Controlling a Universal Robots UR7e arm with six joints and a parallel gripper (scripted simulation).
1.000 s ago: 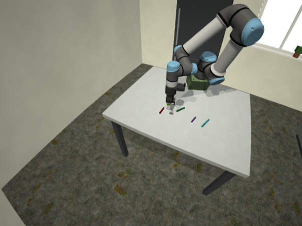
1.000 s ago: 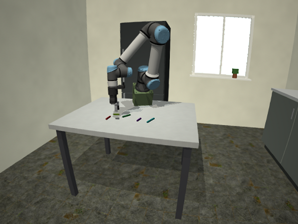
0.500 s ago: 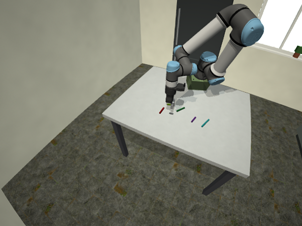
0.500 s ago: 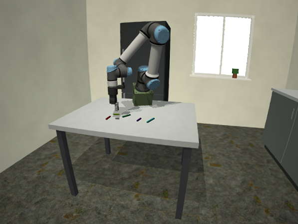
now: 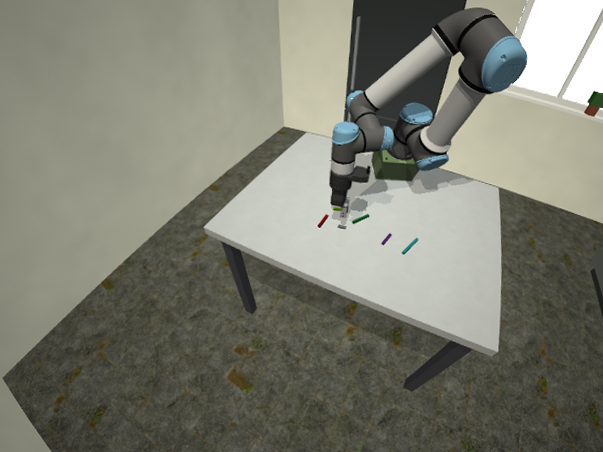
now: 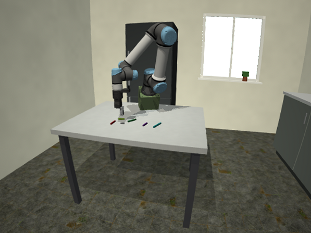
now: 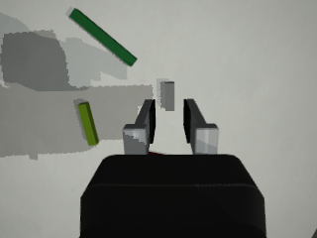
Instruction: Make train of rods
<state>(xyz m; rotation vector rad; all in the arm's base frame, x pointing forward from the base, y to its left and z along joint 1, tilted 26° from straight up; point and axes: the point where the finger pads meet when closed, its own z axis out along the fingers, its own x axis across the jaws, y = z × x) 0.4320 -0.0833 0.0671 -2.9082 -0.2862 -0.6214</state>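
Observation:
My gripper (image 5: 344, 210) hangs above the table, fingers pointing down, half open with nothing between them (image 7: 168, 106). A short grey rod (image 7: 166, 94) lies flat just beyond the fingertips; it also shows in the top view (image 5: 342, 226). A lime rod (image 7: 87, 122) lies to the left and a green rod (image 7: 102, 36) at the upper left. In the top view the red rod (image 5: 323, 221) lies left of the grey one, with the lime rod (image 5: 336, 208) and green rod (image 5: 360, 218) close by. The purple rod (image 5: 386, 239) and turquoise rod (image 5: 410, 246) lie further right, apart from each other.
The arm's green base block (image 5: 394, 165) stands at the table's back edge. All rods lie in the middle of the white table (image 6: 138, 127). A dark cabinet (image 6: 300, 133) stands at the right, away from the table.

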